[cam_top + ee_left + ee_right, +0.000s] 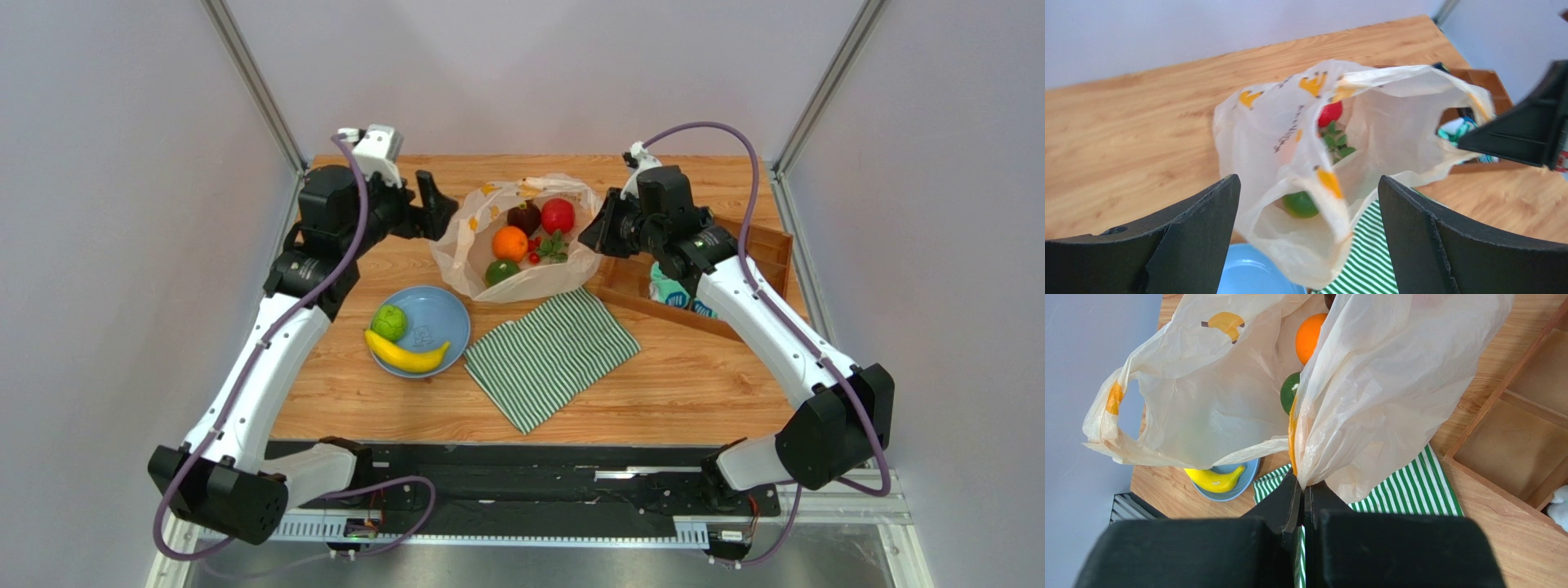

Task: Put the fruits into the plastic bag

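Nearest lens: right claw (1303, 489), fingers pressed together, pinching a fold of the plastic bag (1389, 386) at its right rim, film lifted off the bench (356, 404). Opposite: left claw (1308, 187), spread wide and empty, at the bag's left side facing the mouth; cannot tell whether it touches the film. Bag sits far-centre on the bench, mouth gaping upward. Inside: orange (509, 243), red apple (557, 216), dark purple-brown fruit (524, 217), a green apple (499, 272), small red berries (547, 249) with leaves. Not yet bagged: lumpy light-green item (389, 322) and banana (407, 357), side by side on the blue plate (451, 312), near-left of the bag. Green-striped cloth (552, 355) lies just near of the bag, right of the plate. Judgement: loading step, most fruits in, two to go. Next move likely the left claw's: go to the plate, descend over lumpy item or banana, close, carry it above the open mouth, release. The right claw's hold is what leaves the mouth open; thin film may slip.
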Robot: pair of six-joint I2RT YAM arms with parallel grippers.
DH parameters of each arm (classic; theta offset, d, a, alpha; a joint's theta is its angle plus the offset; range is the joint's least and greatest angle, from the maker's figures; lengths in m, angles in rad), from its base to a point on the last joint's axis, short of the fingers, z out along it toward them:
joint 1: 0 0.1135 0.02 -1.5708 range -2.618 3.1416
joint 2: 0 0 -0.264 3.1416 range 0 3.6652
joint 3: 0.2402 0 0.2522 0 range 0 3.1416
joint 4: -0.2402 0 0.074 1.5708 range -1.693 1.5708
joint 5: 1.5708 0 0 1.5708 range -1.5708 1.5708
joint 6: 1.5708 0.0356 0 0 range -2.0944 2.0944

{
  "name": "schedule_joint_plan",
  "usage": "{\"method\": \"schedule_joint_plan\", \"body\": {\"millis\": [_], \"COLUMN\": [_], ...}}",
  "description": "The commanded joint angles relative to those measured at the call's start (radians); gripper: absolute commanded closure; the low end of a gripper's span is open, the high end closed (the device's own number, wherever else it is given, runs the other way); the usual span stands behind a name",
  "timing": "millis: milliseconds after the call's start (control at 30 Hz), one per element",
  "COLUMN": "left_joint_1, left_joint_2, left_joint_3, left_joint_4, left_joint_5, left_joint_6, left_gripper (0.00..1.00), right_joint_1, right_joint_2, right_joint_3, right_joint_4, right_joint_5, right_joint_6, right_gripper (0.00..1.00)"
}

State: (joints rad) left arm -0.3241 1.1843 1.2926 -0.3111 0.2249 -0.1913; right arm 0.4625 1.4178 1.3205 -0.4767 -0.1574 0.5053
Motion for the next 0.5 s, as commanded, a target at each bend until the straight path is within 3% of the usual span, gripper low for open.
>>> {"method": "schedule_joint_plan", "body": {"millis": [0,267,467], "left_joint_1": [0.128,0.259,0.267], "left_joint_2": [-0.095,-0.156,-0.157], "left_joint_3": [-0.105,-0.240,-0.314], "left_joint_4": [0.018,-0.005,-0.068], "left_joint_5": [-0.030,-0.059,-0.172], "left_joint_6": [-0.132,-0.206,-0.186], "left_gripper": [0.09,0.09,0.09], "right_joint_1": [0.002,-0.001,0.004], "right_joint_2": [-0.013,-0.013,-0.017], "right_joint_3": [-0.010,-0.012,-0.014], "right_joint_4": [0.009,0.009,0.009], "right_joint_5": [0.007,0.005,0.007], "right_joint_6": [-0.005,-0.004,-0.002], "right_gripper": [1.00,1.00,1.00]}}
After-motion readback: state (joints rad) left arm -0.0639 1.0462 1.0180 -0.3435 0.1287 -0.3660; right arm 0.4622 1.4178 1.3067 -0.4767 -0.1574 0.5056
